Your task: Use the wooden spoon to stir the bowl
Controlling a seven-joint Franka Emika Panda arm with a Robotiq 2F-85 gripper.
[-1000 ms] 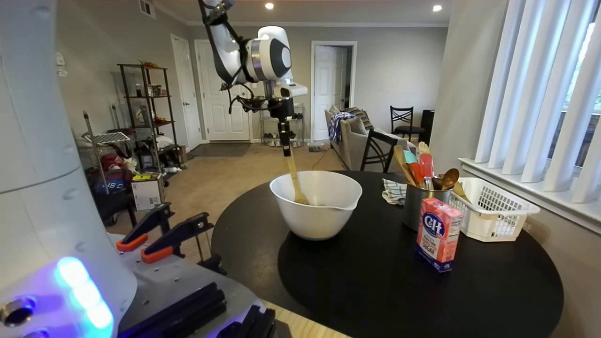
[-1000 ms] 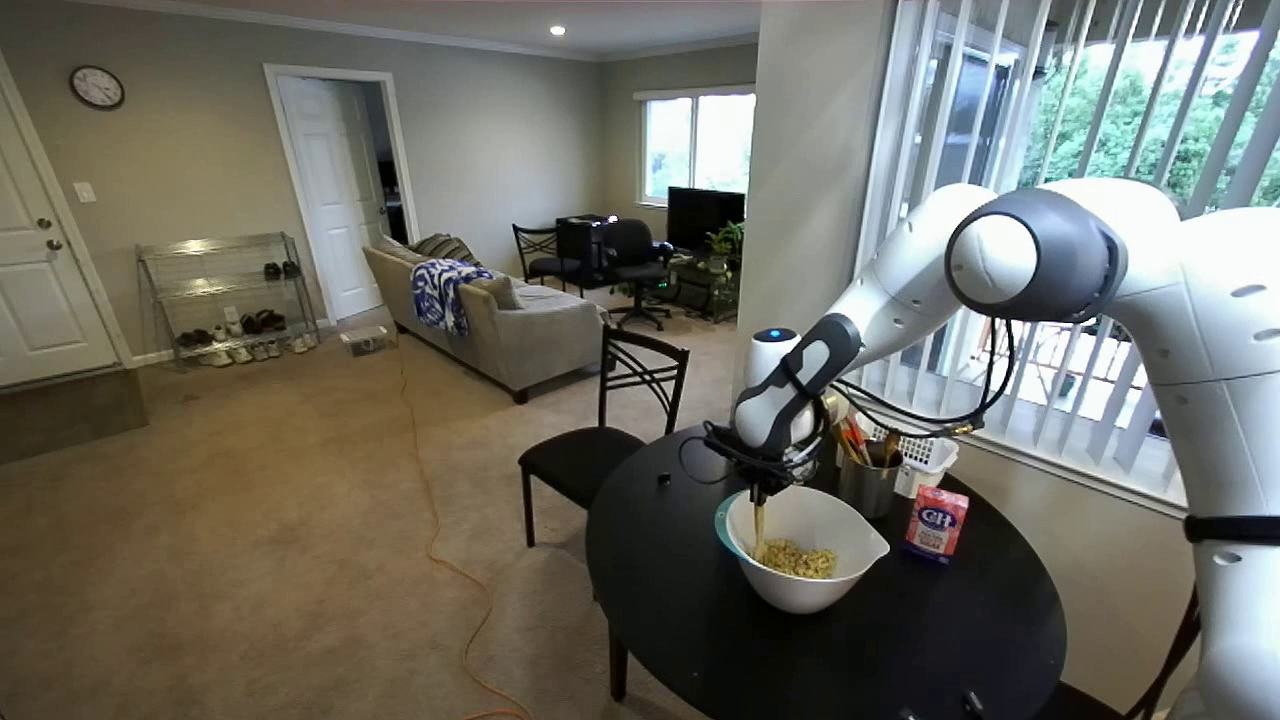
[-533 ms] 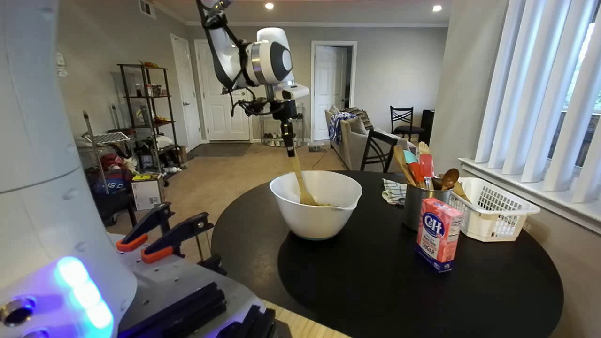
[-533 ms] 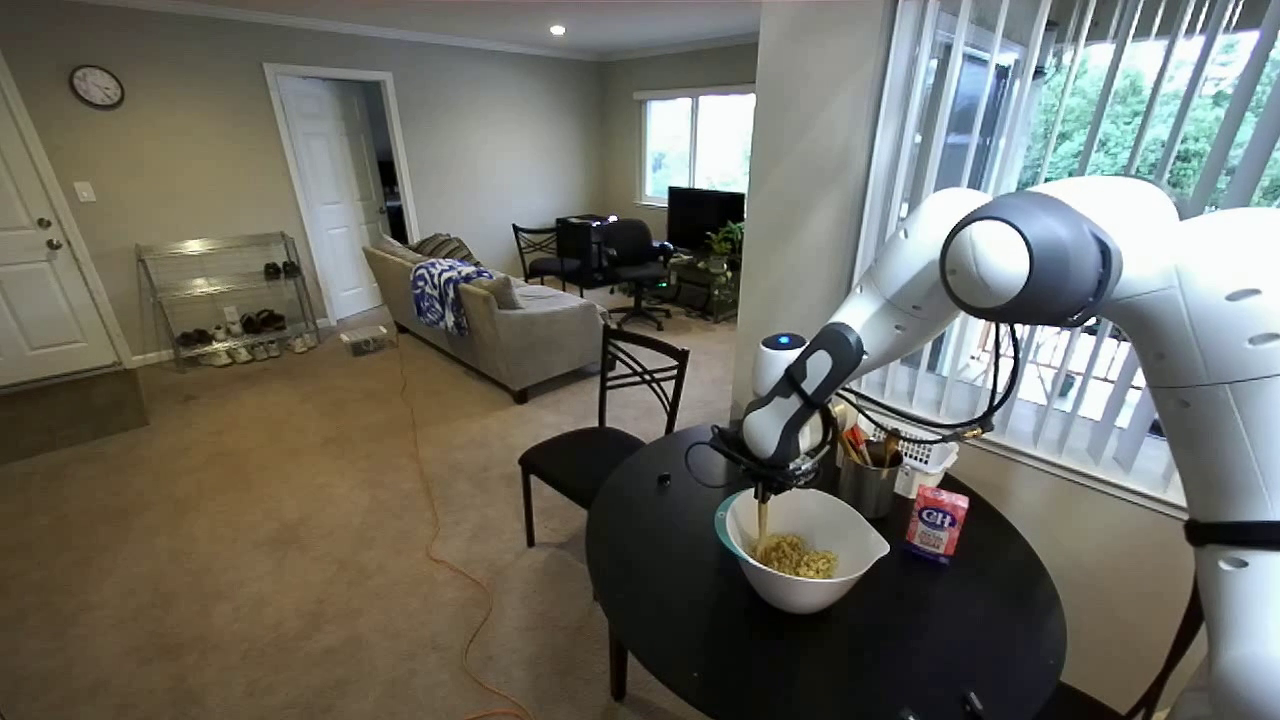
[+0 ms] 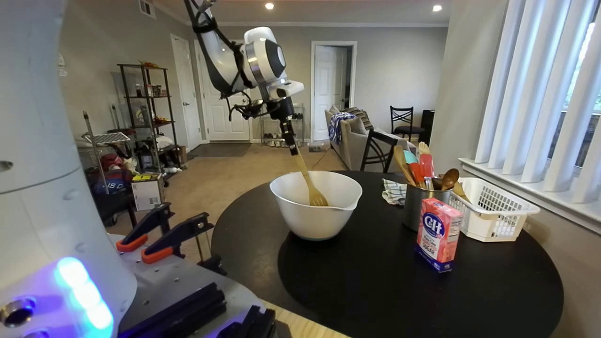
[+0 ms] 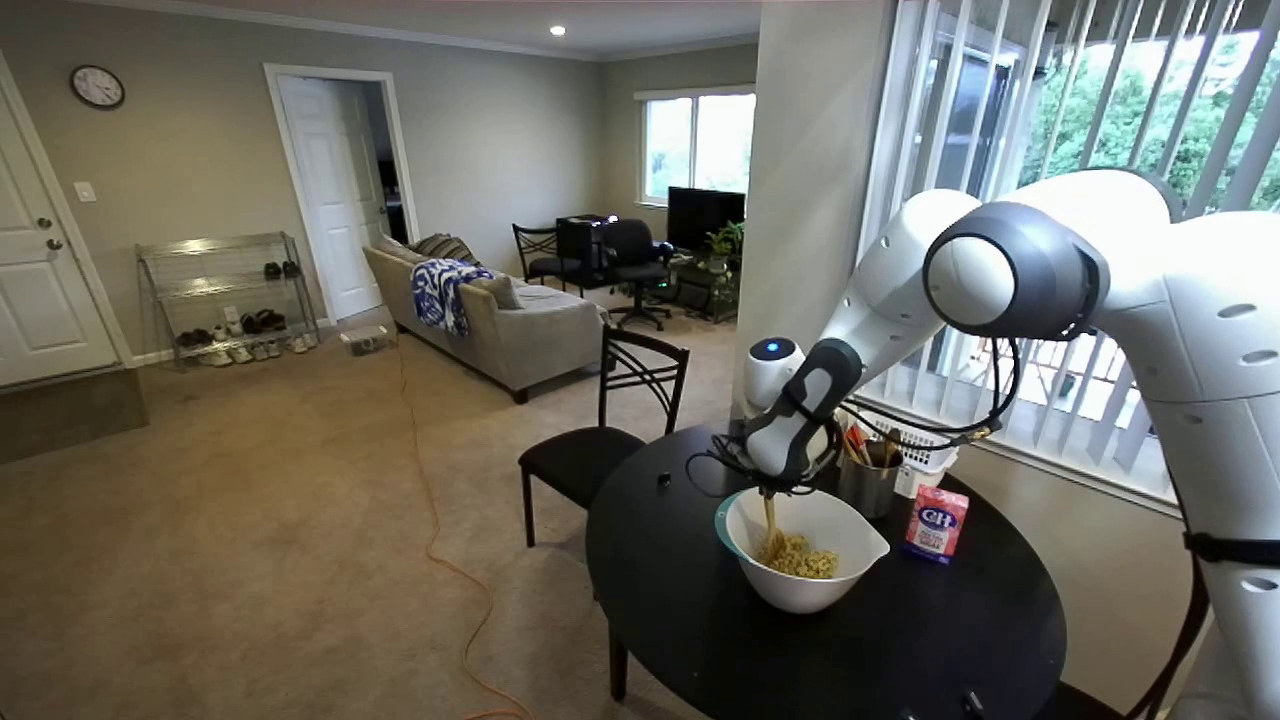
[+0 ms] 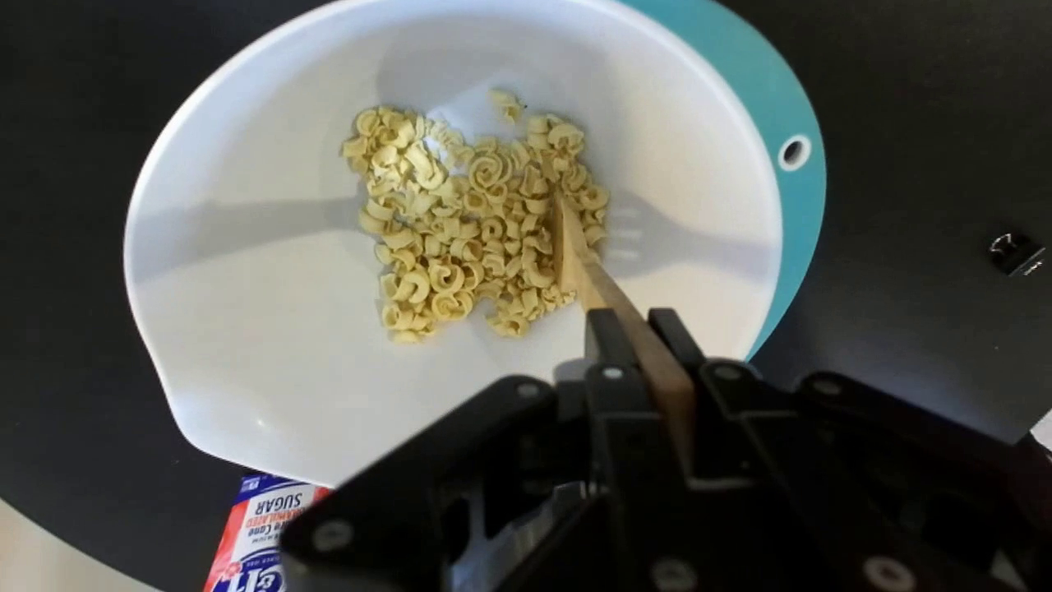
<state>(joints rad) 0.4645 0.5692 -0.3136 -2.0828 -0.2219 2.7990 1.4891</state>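
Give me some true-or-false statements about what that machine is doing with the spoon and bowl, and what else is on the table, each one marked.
1. The end effector grips the wooden spoon by its handle. True.
2. The wooden spoon's head is down inside the bowl. True.
3. The bowl is filled with red berries. False: it holds pale yellow curled pieces that look like pasta.
4. The sugar box stands upright on the black table. True.
5. The sugar box is touching the bowl. False: they stand apart.
6. Every utensil in sight is in the bowl. False: other utensils stand in a metal pot.
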